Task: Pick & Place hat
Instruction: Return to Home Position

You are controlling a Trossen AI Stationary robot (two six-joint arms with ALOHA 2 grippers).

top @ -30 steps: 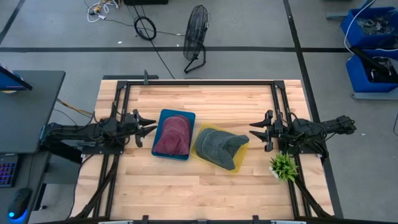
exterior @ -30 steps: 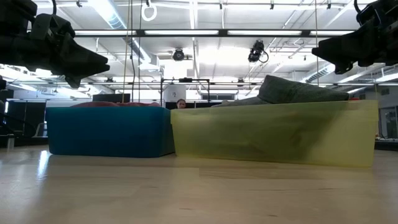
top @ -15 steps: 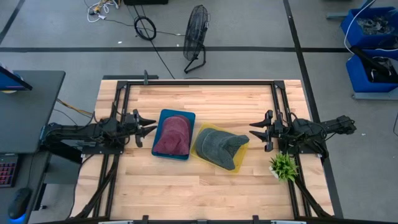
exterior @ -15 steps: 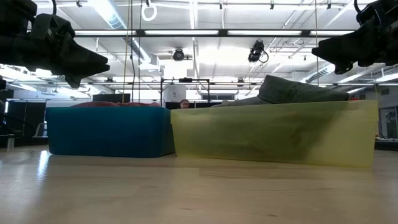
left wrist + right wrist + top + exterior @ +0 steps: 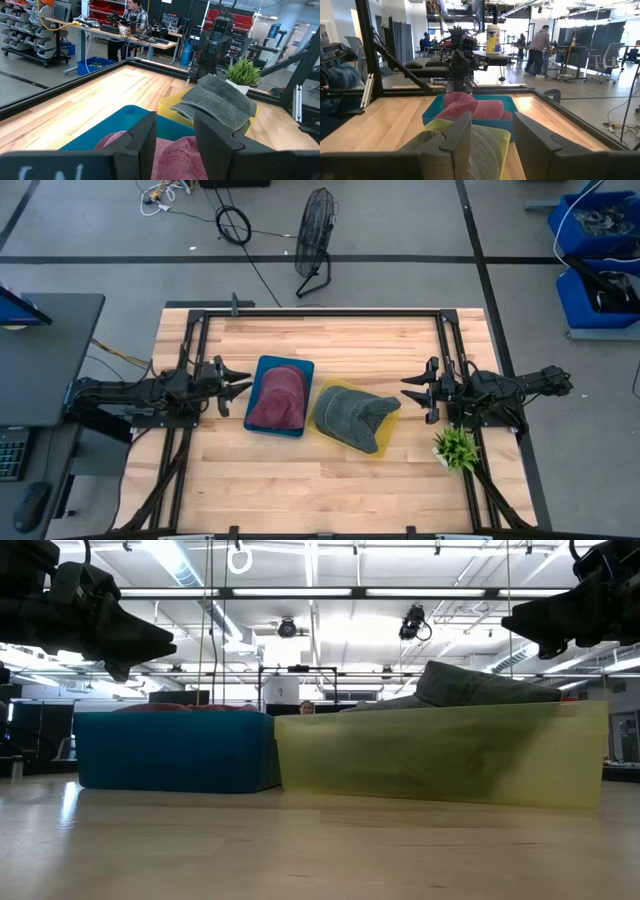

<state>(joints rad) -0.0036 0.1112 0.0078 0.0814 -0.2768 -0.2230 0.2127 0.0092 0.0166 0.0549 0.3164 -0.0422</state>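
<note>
A maroon hat (image 5: 277,398) lies in a blue bin (image 5: 292,365) at mid-table; in the left wrist view the maroon hat (image 5: 172,150) sits just past my fingers. A grey cap (image 5: 352,416) rests in a yellow bin (image 5: 325,388) right of it, its crown rising above the yellow bin (image 5: 440,755) wall in the low view. My left gripper (image 5: 238,383) hovers open left of the blue bin. My right gripper (image 5: 410,389) hovers open right of the yellow bin. Both grippers are above table height.
A small green potted plant (image 5: 456,447) stands near the right arm's base, toward the near edge. A black frame rail (image 5: 320,311) borders the far side of the table. Bare wood (image 5: 320,490) spans the near half. People move in the room beyond.
</note>
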